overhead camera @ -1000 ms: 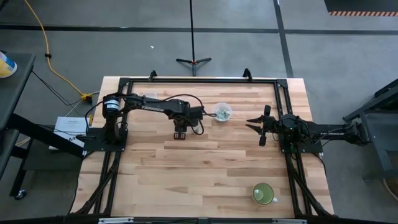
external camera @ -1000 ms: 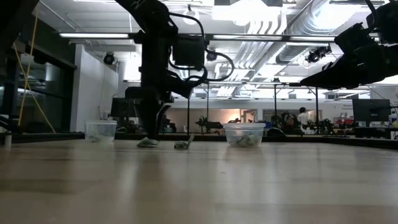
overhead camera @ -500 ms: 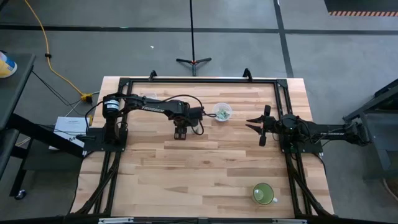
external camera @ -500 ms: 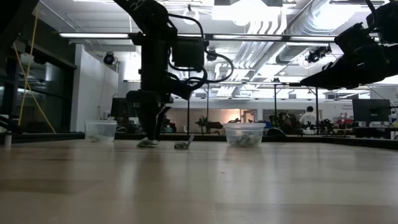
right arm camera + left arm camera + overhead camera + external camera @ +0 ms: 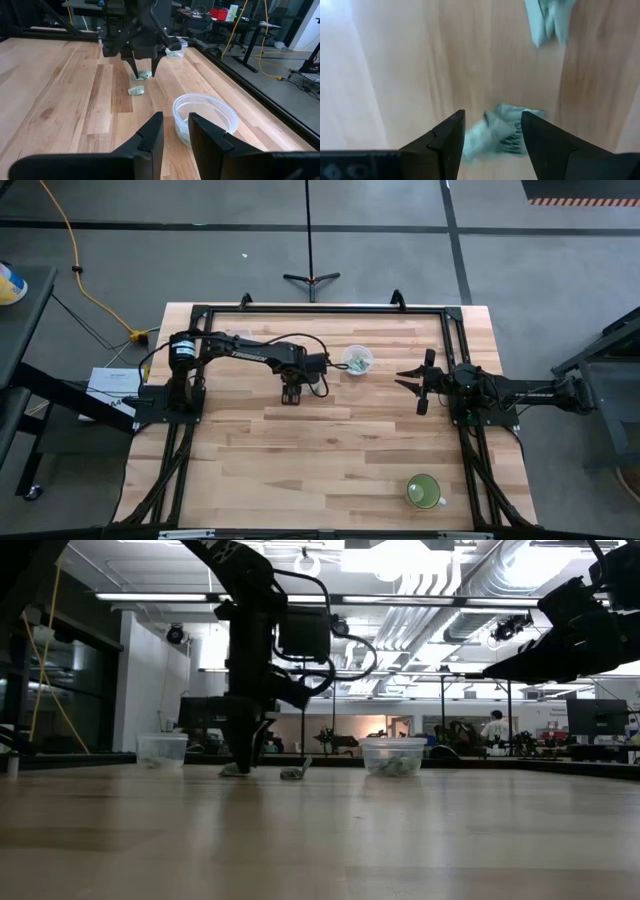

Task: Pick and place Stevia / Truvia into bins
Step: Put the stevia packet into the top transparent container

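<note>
My left gripper (image 5: 290, 396) points straight down at the middle of the table, open. Its two fingers stand on either side of a pale green-and-white sweetener packet (image 5: 502, 137) that lies flat on the wood. A second packet (image 5: 550, 20) lies close by (image 5: 136, 90). One clear cup (image 5: 357, 360) stands just right of that gripper, with several packets inside (image 5: 205, 117). The other clear cup (image 5: 176, 47) stands farther toward the table's left (image 5: 162, 749). My right gripper (image 5: 412, 383) hovers mostly shut near the right edge, above the table.
A green mug (image 5: 424, 492) stands near the table's near right corner. A black frame (image 5: 320, 308) runs along the far and side edges. The near half of the wooden table (image 5: 330, 470) lies bare. A person (image 5: 495, 730) moves in the room far behind.
My left gripper has come down a little onto the packet and stayed open. The packets and cups have not moved.
</note>
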Controlling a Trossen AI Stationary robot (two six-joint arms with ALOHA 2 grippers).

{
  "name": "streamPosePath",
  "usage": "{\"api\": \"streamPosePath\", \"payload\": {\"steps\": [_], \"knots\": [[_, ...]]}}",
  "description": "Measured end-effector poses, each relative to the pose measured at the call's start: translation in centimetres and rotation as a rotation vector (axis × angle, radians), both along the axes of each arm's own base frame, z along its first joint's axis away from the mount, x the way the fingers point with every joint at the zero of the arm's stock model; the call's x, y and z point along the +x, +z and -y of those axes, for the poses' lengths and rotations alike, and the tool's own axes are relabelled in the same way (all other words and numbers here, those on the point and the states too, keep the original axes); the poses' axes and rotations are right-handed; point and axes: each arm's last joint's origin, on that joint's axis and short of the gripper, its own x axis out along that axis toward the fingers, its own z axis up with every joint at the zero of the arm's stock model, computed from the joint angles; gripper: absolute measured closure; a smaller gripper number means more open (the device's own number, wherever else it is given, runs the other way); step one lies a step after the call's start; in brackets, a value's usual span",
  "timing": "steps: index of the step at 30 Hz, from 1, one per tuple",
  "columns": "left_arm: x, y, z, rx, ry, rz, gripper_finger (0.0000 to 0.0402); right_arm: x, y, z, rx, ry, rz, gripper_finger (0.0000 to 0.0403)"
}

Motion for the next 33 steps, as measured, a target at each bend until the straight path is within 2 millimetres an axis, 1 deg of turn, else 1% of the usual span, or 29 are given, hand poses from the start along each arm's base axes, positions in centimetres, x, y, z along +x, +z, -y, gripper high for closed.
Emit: {"api": "streamPosePath", "payload": {"steps": [11, 14, 17, 25, 33], "knots": [[-0.06, -0.04, -0.02, 0.01, -0.006, -0.013, 0.0173, 0.0, 0.0, 0.0, 0.0, 0.0, 0.0, 0.032], [-0.06, -0.04, -0.02, 0.01, -0.011, -0.014, 0.0179, 0.0, 0.0, 0.0, 0.0, 0.0, 0.0, 0.032], [-0.06, -0.04, -0.02, 0.01, -0.014, -0.015, 0.02, 0.0, 0.0, 0.0, 0.0, 0.0, 0.0, 0.032], [-0.08, -0.05, -0.02, 0.009, -0.017, -0.017, 0.0277, 0.0, 0.0, 0.0, 0.0, 0.0, 0.0, 0.032], [-0.14, -0.05, -0.01, 0.01, -0.03, -0.026, 0.0339, 0.0, 0.0, 0.0, 0.0, 0.0, 0.0, 0.032]]}}
